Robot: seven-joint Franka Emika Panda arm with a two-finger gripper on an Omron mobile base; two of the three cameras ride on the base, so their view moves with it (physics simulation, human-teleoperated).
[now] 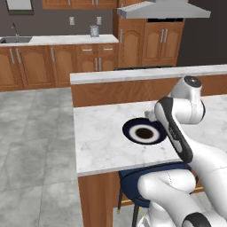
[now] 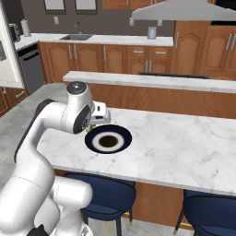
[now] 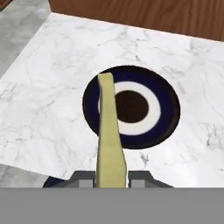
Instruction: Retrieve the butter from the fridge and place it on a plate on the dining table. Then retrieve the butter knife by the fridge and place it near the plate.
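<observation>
Item, pincer: drawn together on the butter, a yellowish-tan stick clamped at its near end and reaching out over the left side of the plate, apparently held clear above it. Plate sits on the marble worktop, toward its near edge. Status, by judgement: butter fetched but not yet set down; butter knife errand outstanding.

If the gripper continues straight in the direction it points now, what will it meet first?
Most likely the plate on the dining table. The gripper points down at it, shut on the butter, whose tip would probably touch first, at the plate's far left part; depth is unclear.
</observation>
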